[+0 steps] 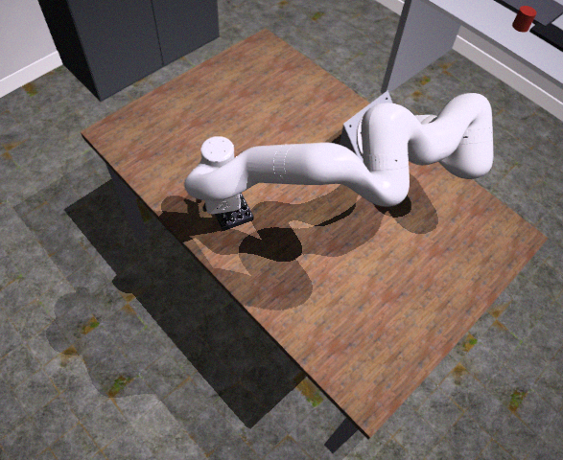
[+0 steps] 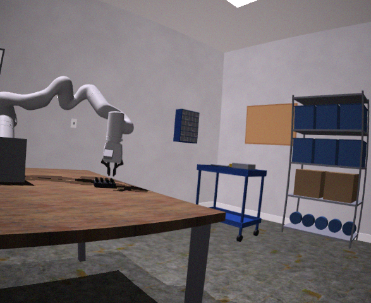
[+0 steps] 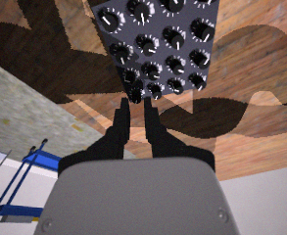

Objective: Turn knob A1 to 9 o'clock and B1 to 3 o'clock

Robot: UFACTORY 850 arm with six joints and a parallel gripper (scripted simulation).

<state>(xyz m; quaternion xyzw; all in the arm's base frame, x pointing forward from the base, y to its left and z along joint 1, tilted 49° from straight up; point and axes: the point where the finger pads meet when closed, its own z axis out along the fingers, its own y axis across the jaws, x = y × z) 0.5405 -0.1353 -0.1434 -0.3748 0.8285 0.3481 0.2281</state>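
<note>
The dark knob box point(image 1: 237, 224) point(image 2: 104, 185) point(image 3: 128, 34) stands on the table with four columns of black, white-lined knobs. My gripper point(image 2: 111, 174) point(image 3: 136, 106) points down, open with a narrow gap and nothing between its fingers. In the exterior view its tips are a little above the knobs. In the wrist view they appear just below the corner knob point(image 3: 135, 94) at the box's lower left. Lines on the larger knobs show, such as one knob point(image 3: 173, 37) with its line pointing down the picture. Printed names and the socket cannot be made out. The arm hides part of the box in the top view.
The wooden table point(image 1: 370, 297) point(image 2: 81, 208) has its long edge close to the box. The arm's shadows fall across the box's surroundings. A blue cart point(image 2: 232, 169) and a shelf rack point(image 2: 328, 132) stand beyond the table.
</note>
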